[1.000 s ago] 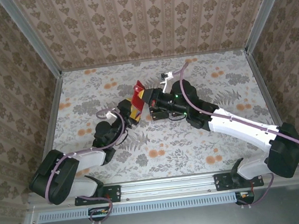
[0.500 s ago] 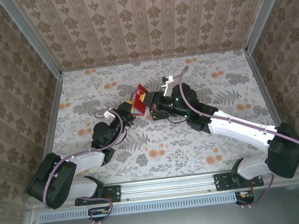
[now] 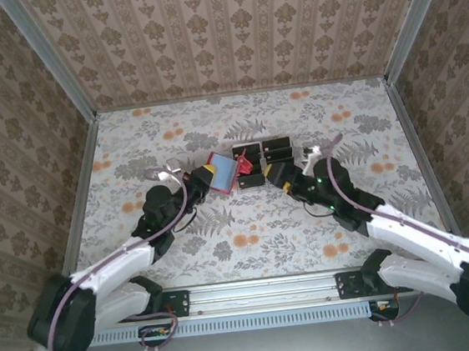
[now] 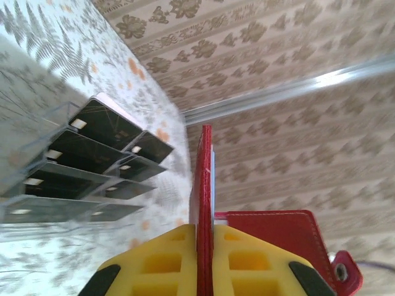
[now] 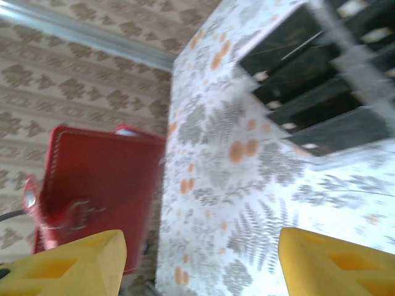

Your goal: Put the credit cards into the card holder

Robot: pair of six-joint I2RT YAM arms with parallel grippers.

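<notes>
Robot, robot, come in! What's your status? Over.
Left gripper shut on red card holder. Right gripper open, empty. Credit cards in clear rack. Nothing in the way. Over.

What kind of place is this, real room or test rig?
Most likely a staged robot test cell, not a home: patterned wallpaper panels set in a bare aluminium frame, a floral-print tabletop boxed in by them, and a left arm and right arm bolted to a metal rail.
</notes>
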